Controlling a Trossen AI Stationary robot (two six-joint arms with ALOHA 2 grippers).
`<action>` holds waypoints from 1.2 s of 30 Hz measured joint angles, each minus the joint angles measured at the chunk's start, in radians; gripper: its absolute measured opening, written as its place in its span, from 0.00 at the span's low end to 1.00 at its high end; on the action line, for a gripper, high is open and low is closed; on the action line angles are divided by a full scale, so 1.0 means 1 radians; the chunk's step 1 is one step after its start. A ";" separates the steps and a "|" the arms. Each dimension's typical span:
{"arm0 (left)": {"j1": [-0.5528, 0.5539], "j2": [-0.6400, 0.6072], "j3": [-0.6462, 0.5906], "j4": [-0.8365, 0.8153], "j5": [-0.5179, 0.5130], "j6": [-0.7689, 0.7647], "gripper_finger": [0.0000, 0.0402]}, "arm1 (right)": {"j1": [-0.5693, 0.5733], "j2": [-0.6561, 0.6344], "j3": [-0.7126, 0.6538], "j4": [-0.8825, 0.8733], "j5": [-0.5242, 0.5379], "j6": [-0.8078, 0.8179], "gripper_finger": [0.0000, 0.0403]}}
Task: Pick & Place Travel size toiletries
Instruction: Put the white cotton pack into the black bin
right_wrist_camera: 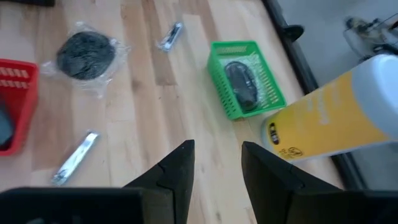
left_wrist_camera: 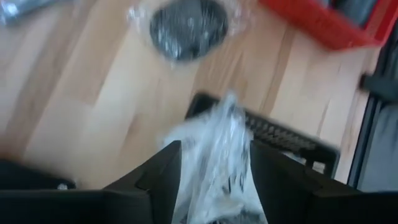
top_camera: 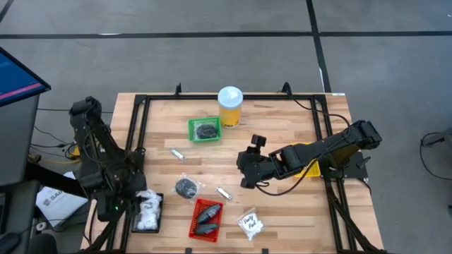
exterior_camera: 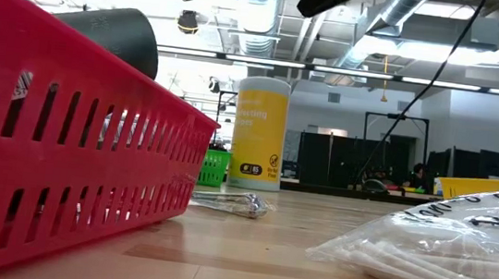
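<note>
High view: left gripper (top_camera: 145,204) sits lower left of the frame, over the black tray (top_camera: 134,224) heaped with white sachets (top_camera: 149,212), apparently the drop-off for that kind. Right gripper (top_camera: 248,169) hangs mid-frame over bare bench (top_camera: 296,212). A wrapped dark puck (top_camera: 186,187) lies loose at centre; silvery tubes (top_camera: 224,192) lie loose nearby, slanting diagonally. Red tray (top_camera: 205,219) holds dark bottles, long axes running roughly across the frame.

Low view: red tray wall fills the left; clear packet (exterior_camera: 461,245) lower right, lying flat.

Left wrist view: fingers (left_wrist_camera: 163,171) spread either side of a crinkly sachet (left_wrist_camera: 214,155) above the tray; whether they grip it, cannot tell.

Right wrist view: fingers (right_wrist_camera: 180,168) partly apart, nothing between them; green tray (right_wrist_camera: 245,78) holds one dark item.
</note>
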 joint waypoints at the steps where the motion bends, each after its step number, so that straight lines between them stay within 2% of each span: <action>1: 0.000 -0.005 0.000 0.000 -0.030 0.000 0.44 | 0.000 0.001 0.000 -0.003 -0.013 0.010 0.31; 9: 0.000 -0.007 0.000 0.003 -0.345 0.013 0.43 | 0.030 0.051 -0.003 -0.088 -0.048 0.125 0.31; 17: 0.011 -0.002 0.000 0.020 -0.521 0.087 0.42 | 0.092 0.113 -0.033 -0.127 -0.050 0.284 0.30; 30: 0.186 0.049 0.000 0.096 -0.553 0.218 0.42 | 0.249 0.092 -0.218 -0.081 -0.129 0.635 0.30; 36: 0.295 0.083 0.000 0.113 -0.552 0.260 0.42 | 0.330 0.092 -0.270 0.017 -0.178 0.740 0.30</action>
